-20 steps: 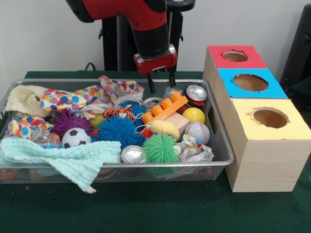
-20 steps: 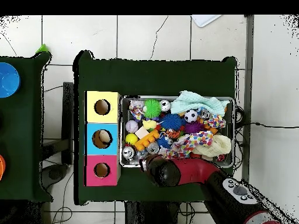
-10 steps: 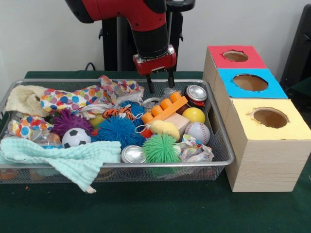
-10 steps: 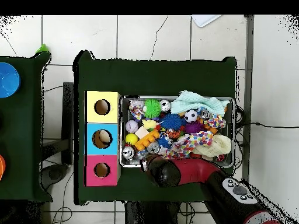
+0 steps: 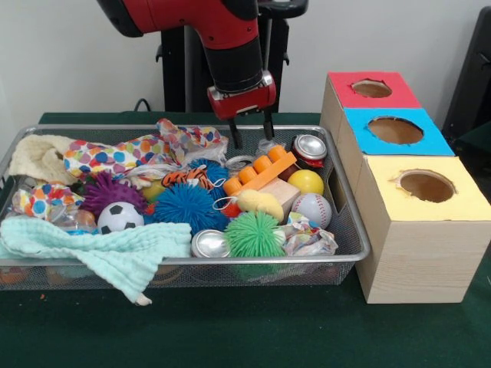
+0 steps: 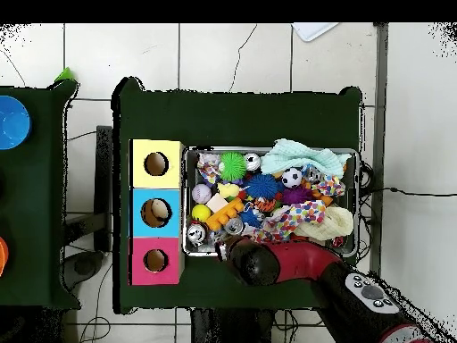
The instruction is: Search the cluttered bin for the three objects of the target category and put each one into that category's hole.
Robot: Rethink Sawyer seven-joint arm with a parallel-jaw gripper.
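Hovering, gripper (image 5: 249,138) with fingers apart and empty, above the bin's (image 5: 349,222) far edge, near a can (image 5: 310,147) (possibly a second one just beneath, view unclear), beside the orange block (image 5: 261,170).

Front camera low, overhead straight down, sharing bin (image 5: 349,230) (image 6: 187,192)

Wire bin (image 5: 349,230) crammed with toys, three-hole box (image 5: 406,207) beside it

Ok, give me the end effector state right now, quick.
End effector: open, holding nothing, its two fingers spread above the back of the bin, over the cans near the orange block.
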